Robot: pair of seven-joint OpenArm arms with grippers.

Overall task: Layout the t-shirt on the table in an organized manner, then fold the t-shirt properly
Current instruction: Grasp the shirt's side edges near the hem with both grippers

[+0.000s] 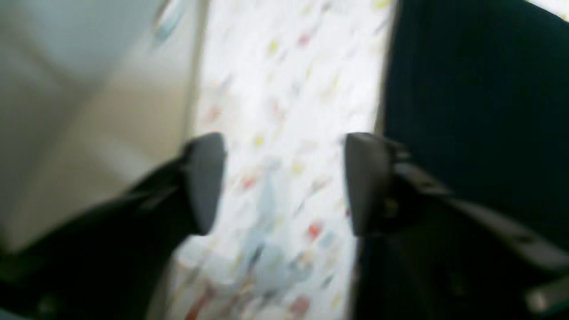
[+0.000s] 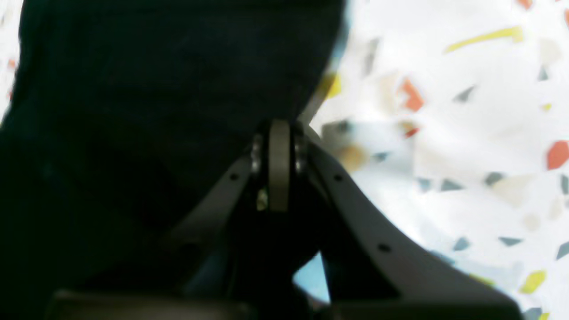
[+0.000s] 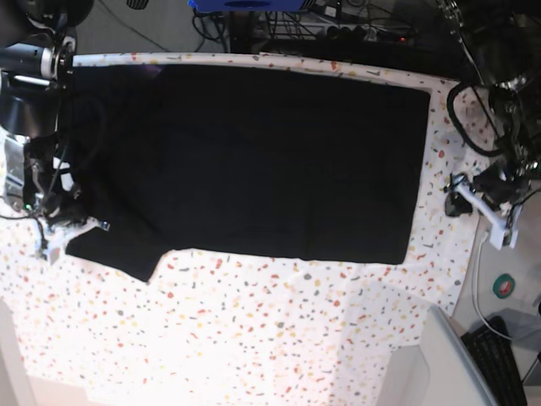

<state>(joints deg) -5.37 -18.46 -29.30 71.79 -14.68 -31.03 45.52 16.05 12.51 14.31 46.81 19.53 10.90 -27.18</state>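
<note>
The table (image 3: 254,330), under its white cover flecked with red, orange, yellow and grey, fills most of the base view, and its near half lies bare. The t-shirt (image 3: 254,161) is spread flat and black over the far half, reaching close to the far edge; its straight hem runs just inside the table's right edge in that view, and a short sleeve juts toward the near side at the left end. Beyond the far edge, dark cables (image 3: 338,25) and a blue object (image 3: 245,4) crowd the floor. Off the right edge sit a roll of tape (image 3: 505,286) and a black keyboard (image 3: 500,359); a pale grey panel (image 3: 439,364) rises at the near right corner.

The right gripper (image 2: 279,133) is at the shirt's sleeve end by the table's left edge in the base view. In its wrist view the fingers are pressed together at the fabric's border, but whether cloth is pinched between them cannot be told.

The left gripper (image 1: 284,182) hangs by the table's right edge, beside the hem. Its two pads stand wide apart with only speckled cover between them, the black cloth lying just to one side. That wrist view is blurred.
</note>
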